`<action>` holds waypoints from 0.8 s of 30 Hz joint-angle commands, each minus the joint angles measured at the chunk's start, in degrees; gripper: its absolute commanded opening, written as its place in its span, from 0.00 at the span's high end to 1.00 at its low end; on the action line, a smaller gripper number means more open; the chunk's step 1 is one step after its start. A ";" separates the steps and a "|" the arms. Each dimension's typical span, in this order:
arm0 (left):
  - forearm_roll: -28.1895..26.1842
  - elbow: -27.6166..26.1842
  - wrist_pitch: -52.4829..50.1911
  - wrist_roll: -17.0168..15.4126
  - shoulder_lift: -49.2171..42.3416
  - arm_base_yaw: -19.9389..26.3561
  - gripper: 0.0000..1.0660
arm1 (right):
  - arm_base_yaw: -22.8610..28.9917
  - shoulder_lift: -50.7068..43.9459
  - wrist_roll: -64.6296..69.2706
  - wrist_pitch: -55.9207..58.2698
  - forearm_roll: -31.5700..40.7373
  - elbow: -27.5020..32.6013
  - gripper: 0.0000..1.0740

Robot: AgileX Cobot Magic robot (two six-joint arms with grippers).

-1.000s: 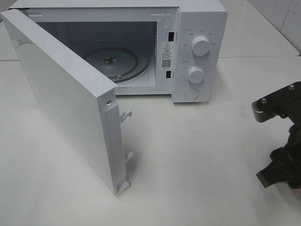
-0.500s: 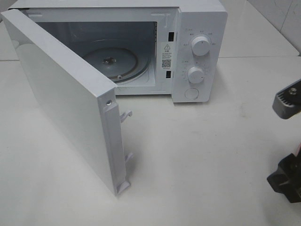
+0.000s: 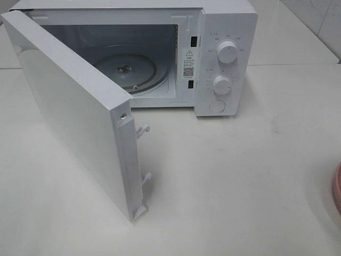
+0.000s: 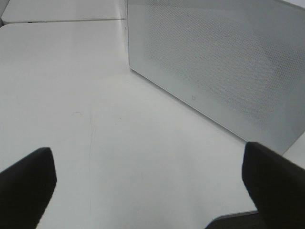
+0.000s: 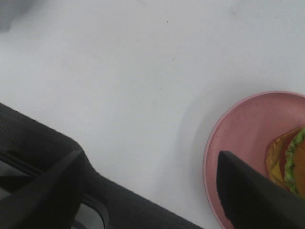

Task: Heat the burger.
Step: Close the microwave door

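From the high camera, the white microwave (image 3: 160, 58) sits on the table (image 3: 240, 170) with its door (image 3: 74, 117) swung wide, a glass turntable (image 3: 128, 72) inside, two dials (image 3: 227, 53) on its panel, and a warning sticker (image 3: 189, 63) whose print is too small to read; a sliver of the pink plate (image 3: 337, 188) peeks in at the right edge. On the left wrist camera, the left gripper (image 4: 147, 176) has its fingers (image 4: 26, 183) spread wide over bare table, touching nothing, beside the door. On the right wrist camera, the right gripper (image 5: 147, 186) is spread open and empty; the burger (image 5: 288, 162) rests on the plate just beside one finger.
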 commanded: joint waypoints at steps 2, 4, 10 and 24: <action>-0.40 0.23 -0.11 -0.29 -0.29 0.17 0.08 | -2.86 -6.19 -0.69 2.06 0.11 -0.29 0.30; -0.40 0.23 -0.11 -0.29 -0.29 0.17 0.08 | -6.42 -10.03 -1.95 2.46 0.52 -0.29 0.30; -0.40 0.23 -0.11 -0.29 -0.29 0.17 0.08 | -11.52 -15.58 -2.81 2.46 1.55 -0.23 0.30; -0.40 0.23 -0.11 -0.29 -0.29 0.17 0.08 | -22.80 -29.22 -2.81 0.74 6.25 5.50 0.30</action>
